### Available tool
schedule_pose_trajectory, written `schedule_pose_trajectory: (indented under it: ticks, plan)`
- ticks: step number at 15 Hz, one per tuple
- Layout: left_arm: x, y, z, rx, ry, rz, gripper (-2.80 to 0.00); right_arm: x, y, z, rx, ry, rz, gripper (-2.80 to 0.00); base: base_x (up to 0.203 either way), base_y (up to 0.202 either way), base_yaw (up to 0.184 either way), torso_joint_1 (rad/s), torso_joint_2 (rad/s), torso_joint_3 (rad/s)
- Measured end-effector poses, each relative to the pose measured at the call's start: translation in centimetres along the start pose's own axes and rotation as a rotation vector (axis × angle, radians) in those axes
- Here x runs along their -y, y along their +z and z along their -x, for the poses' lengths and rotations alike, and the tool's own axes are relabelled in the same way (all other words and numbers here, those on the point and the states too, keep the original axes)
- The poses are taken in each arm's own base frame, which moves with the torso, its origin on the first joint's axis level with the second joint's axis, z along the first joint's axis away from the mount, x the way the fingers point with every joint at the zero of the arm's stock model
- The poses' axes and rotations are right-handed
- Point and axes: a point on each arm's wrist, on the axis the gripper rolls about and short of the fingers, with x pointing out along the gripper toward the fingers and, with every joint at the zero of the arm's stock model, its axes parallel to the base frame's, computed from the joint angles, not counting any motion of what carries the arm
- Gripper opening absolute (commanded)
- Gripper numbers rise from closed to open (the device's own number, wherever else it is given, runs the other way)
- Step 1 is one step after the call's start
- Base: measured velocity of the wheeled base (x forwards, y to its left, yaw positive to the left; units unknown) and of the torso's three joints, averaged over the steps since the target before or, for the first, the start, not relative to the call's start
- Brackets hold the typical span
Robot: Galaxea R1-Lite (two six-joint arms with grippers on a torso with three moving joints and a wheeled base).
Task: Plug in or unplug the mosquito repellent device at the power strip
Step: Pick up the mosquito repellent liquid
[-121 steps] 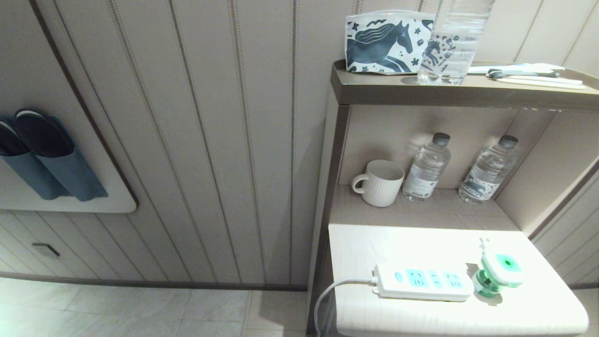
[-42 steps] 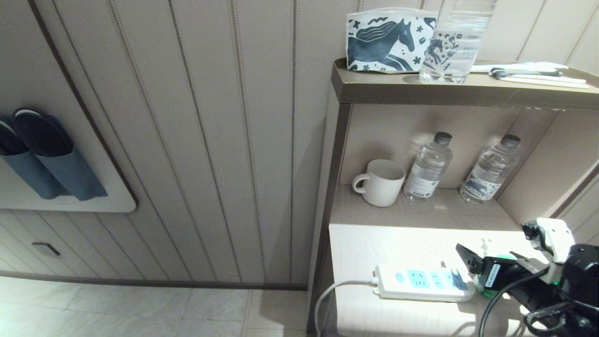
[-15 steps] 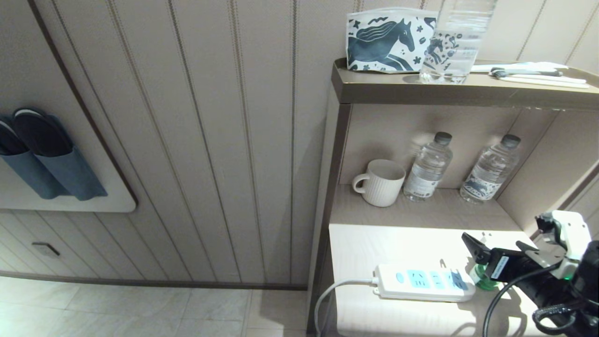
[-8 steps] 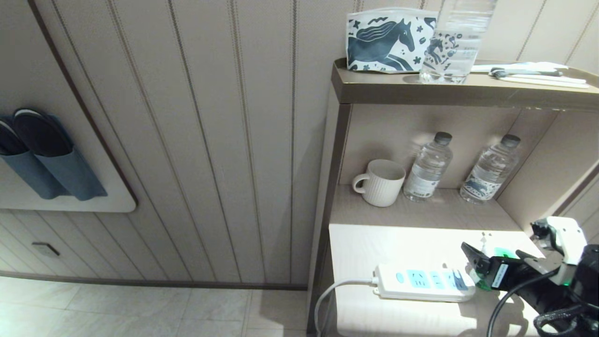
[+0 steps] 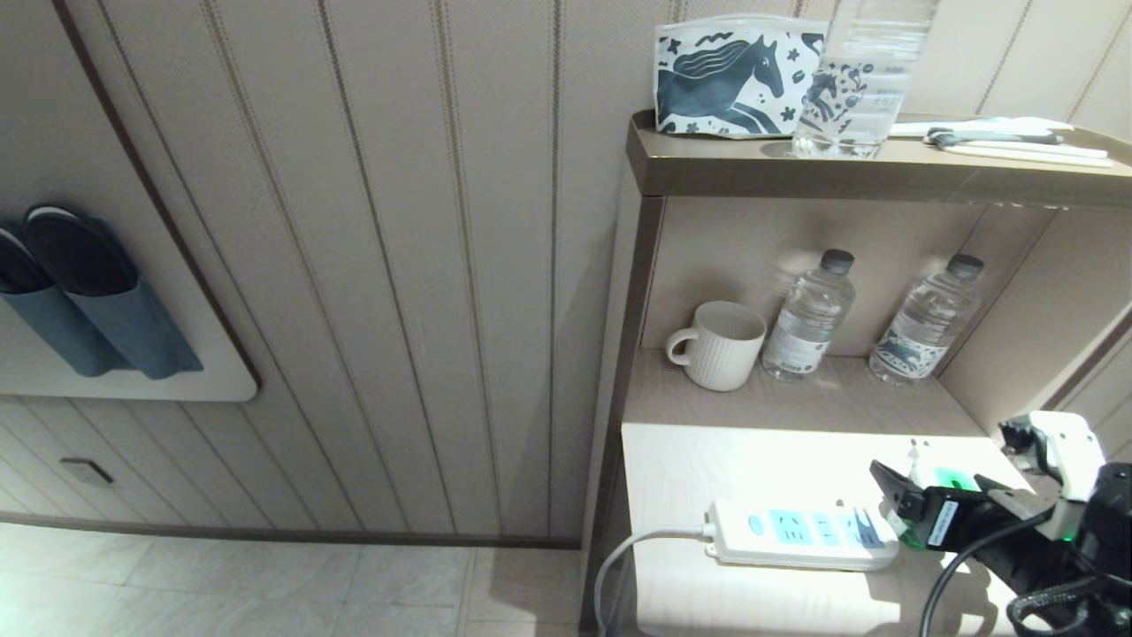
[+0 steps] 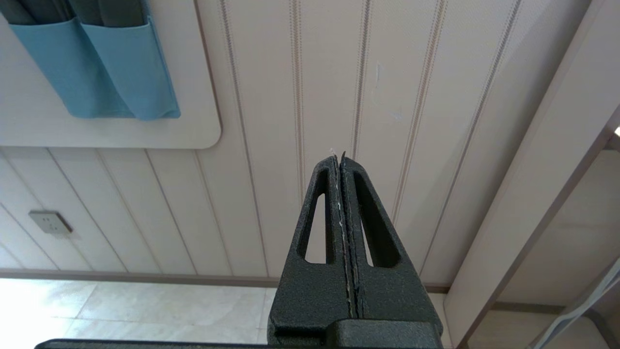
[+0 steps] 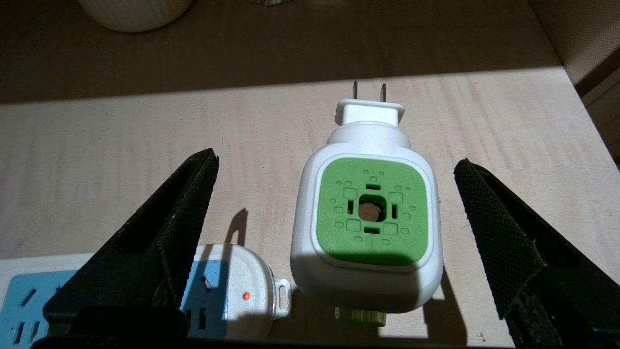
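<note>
The mosquito repellent device (image 7: 370, 223) lies unplugged on the pale counter, its green face up and two prongs (image 7: 369, 90) pointing away from the power strip. My right gripper (image 7: 334, 165) hovers over it, open, one finger on each side and neither touching. In the head view the device (image 5: 948, 479) peeks out behind the right gripper (image 5: 929, 491). The white power strip (image 5: 800, 533) with light-blue panels lies just left of the device; its end (image 7: 242, 295) shows a small red dot. My left gripper (image 6: 340, 156) is shut and empty, off by the panelled wall.
A white cord (image 5: 619, 557) drops off the counter's left edge. On the shelf behind stand a white ribbed mug (image 5: 715, 345) and two water bottles (image 5: 806, 317) (image 5: 924, 320). A horse-print pouch (image 5: 730, 78) and a large bottle (image 5: 862, 75) sit on top.
Over the last second my right gripper has shifted slightly left and down over the device, still open. Several seconds ago it was not in view at all. The device has stayed put.
</note>
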Motion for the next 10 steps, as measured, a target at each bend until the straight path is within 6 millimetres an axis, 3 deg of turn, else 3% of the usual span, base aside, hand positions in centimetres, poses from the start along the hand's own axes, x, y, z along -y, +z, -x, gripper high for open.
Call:
schedule_pose_trajectory:
  ticks: [10]
  plan:
    - [0.0, 0.0, 0.0, 0.0, 0.0, 0.0, -2.8, -0.2, -1.4, -2.0, -0.04, -0.002, 0.018, 0.0, 0.0, 0.0, 0.0, 0.0, 0.0, 0.0]
